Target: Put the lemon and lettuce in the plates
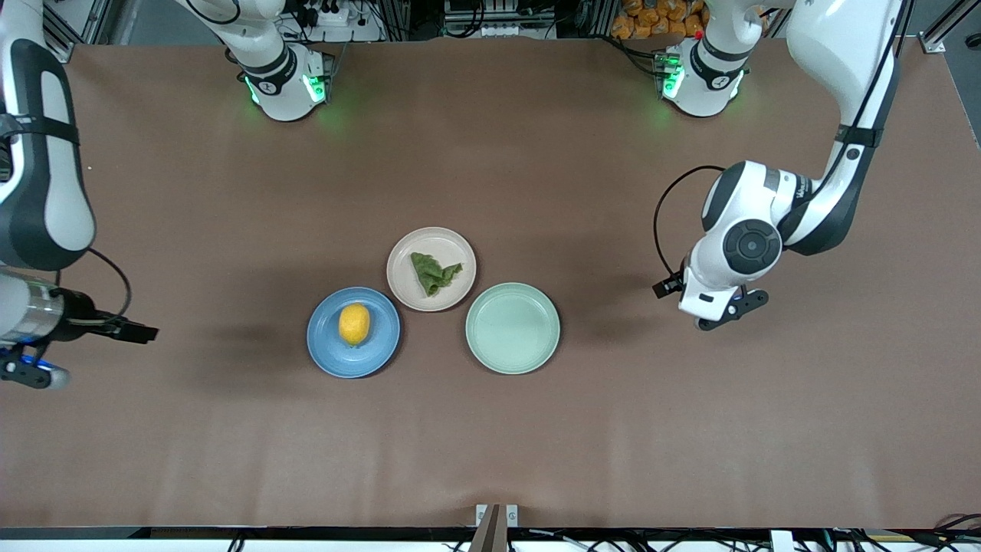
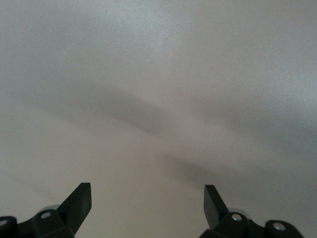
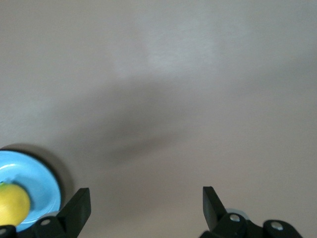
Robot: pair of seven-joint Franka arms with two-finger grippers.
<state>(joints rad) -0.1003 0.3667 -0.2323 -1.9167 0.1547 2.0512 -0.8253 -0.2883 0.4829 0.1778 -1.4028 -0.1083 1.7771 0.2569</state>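
The yellow lemon (image 1: 354, 323) lies in the blue plate (image 1: 329, 354). Beside it, the dark-green lettuce (image 1: 435, 274) lies in the beige-pink plate (image 1: 444, 239). My left gripper (image 1: 724, 314) is over bare table toward the left arm's end, apart from all the plates. Its wrist view shows it open (image 2: 147, 191) with nothing between the fingers. My right gripper (image 1: 34, 374) is over bare table at the right arm's end and is also open (image 3: 146, 193) and empty. The right wrist view catches the blue plate (image 3: 32, 174) and the lemon (image 3: 11, 203) at its edge.
A mint-green plate (image 1: 513, 328) with nothing in it sits beside the other two, toward the left arm's end. The brown tabletop (image 1: 490, 445) spreads wide around the three plates. Both arm bases (image 1: 287, 84) stand along the table's edge farthest from the camera.
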